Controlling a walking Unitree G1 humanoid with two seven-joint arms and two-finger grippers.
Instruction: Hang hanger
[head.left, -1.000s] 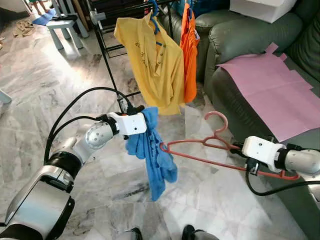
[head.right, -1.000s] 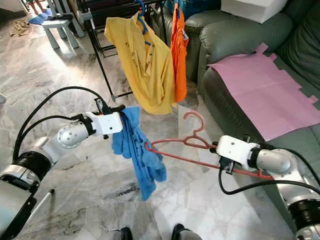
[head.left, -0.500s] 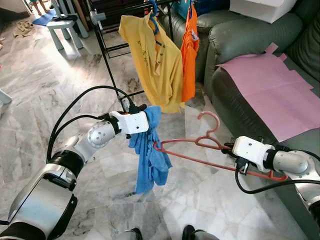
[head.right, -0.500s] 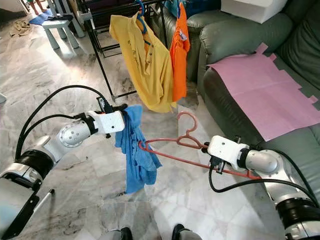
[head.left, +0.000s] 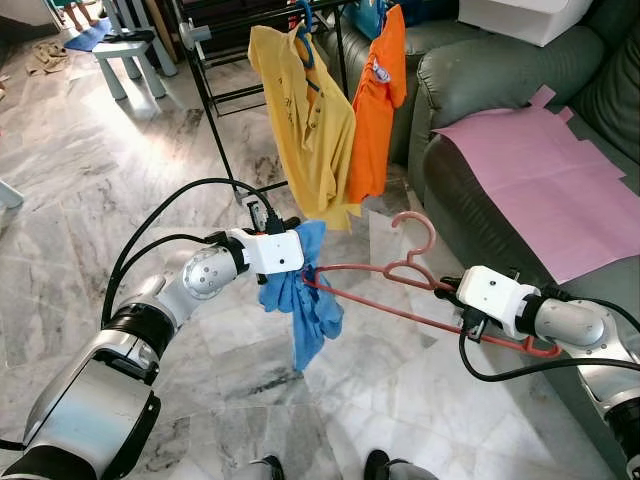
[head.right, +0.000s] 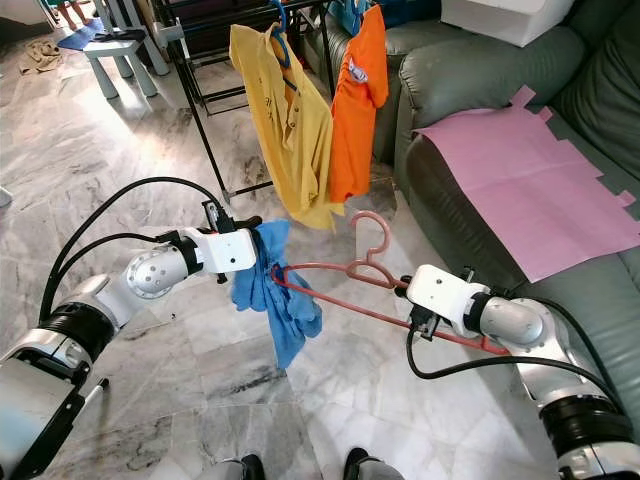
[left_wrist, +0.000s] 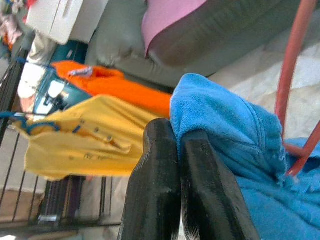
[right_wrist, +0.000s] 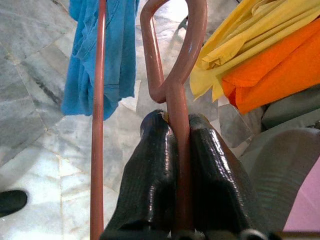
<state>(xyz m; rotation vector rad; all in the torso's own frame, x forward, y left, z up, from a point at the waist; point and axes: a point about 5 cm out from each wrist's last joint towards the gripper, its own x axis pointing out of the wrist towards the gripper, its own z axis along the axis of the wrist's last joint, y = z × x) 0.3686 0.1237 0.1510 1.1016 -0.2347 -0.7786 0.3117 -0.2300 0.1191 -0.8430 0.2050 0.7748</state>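
Red hanger (head.left: 400, 285) is held in the air above the marble floor (head.left: 120, 180), roughly level, hook pointing up. One end of it is pushed into a blue cloth (head.left: 300, 300); the other end reaches toward the sofa.

Right pincer (right_wrist: 179, 131) is closed on the hanger on the shoulder bar, just right of the loop below the hook; the right wrist view shows both black fingers (right_wrist: 150, 165) pressed against the red wire. The long bar runs alongside the fingers, not gripped.

Left pincer (left_wrist: 177, 137) is closed on the blue cloth, with a fold of it bunched at the fingertips. The cloth hangs down from this grip, and the hanger end touches it just beside the pincer.

Surroundings: a black drying rack (head.left: 215, 90) stands behind, close to the hanger hook. On it hang a yellow shirt (head.left: 305, 120) on a blue hanger and an orange shirt (head.left: 375, 110) beside it, the two touching. The yellow shirt's hem hangs just above and behind the blue cloth. A dark green sofa (head.left: 470, 70) stands on the right with a pink sheet (head.left: 540, 180) on its seat. A small grey stool (head.left: 125, 55) stands well apart at the back left.
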